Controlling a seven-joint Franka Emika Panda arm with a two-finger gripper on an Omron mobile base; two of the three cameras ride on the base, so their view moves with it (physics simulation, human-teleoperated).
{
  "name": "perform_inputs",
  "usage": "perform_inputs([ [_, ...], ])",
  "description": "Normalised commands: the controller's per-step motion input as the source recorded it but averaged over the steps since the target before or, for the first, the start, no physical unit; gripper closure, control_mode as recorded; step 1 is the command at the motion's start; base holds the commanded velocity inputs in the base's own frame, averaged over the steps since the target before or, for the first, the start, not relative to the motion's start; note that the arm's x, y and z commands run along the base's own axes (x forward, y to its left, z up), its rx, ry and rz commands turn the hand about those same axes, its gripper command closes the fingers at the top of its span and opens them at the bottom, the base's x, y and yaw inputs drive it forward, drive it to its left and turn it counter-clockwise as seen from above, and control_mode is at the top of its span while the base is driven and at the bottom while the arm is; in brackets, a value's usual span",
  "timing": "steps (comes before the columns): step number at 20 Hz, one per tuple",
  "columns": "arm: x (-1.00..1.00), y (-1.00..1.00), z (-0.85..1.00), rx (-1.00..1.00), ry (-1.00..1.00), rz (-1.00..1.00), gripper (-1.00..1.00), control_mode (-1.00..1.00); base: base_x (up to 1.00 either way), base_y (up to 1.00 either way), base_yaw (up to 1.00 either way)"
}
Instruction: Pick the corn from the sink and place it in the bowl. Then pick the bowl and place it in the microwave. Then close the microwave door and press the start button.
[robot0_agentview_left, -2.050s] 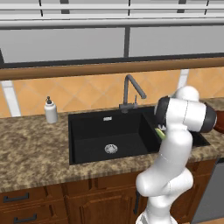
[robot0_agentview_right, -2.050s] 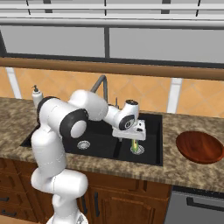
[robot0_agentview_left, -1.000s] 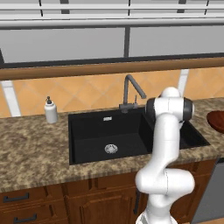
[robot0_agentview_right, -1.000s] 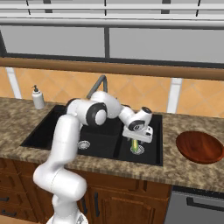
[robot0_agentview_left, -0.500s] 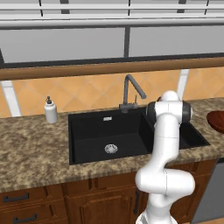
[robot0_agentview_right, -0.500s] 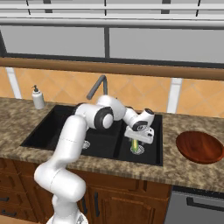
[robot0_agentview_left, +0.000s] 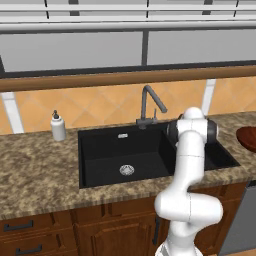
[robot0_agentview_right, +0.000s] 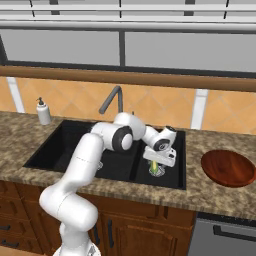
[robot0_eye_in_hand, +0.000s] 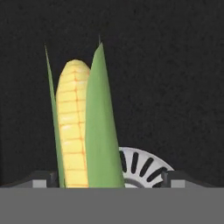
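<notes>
The corn (robot0_eye_in_hand: 74, 127), a yellow cob between green husk leaves, stands close in front of the hand on the black floor of the sink (robot0_eye_in_hand: 175, 65). My gripper (robot0_eye_in_hand: 113, 177) is open, one dark fingertip on each side of the cob's near end. A gap remains on the right side. From the right base view, the gripper (robot0_agentview_right: 156, 164) points down into the right basin of the sink (robot0_agentview_right: 70, 142), just above the corn (robot0_agentview_right: 156, 170). The reddish-brown bowl (robot0_agentview_right: 228, 168) sits on the counter right of the sink, also seen from the left base as the bowl (robot0_agentview_left: 247, 137).
A round silver drain (robot0_eye_in_hand: 142, 168) lies right beside the corn. The gooseneck faucet (robot0_agentview_right: 112, 102) rises behind the sink. A soap dispenser (robot0_agentview_right: 43, 111) stands on the granite counter (robot0_agentview_right: 210, 192) at the far left. My arm (robot0_agentview_left: 192, 135) reaches over the sink's right basin.
The hand has sunk a little lower into the right basin, closer onto the corn. The corn and the bowl have stayed where they were.
</notes>
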Motion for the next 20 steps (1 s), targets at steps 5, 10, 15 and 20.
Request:
perform_inputs([
  [5,-0.06,0.01,-0.13,0.00,0.02,0.00,1.00,-1.00,0.00,0.00,0.00],
  [10,-0.39,-0.23,0.22,0.03,-0.24,0.00,1.00,-1.00,0.00,0.00,0.00],
  [15,-0.68,-0.12,0.94,-0.01,-0.18,0.00,1.00,-1.00,0.00,0.00,0.00],
  [20,-0.78,0.00,0.99,-0.08,-0.06,-0.02,1.00,-1.00,0.00,0.00,0.00],
])
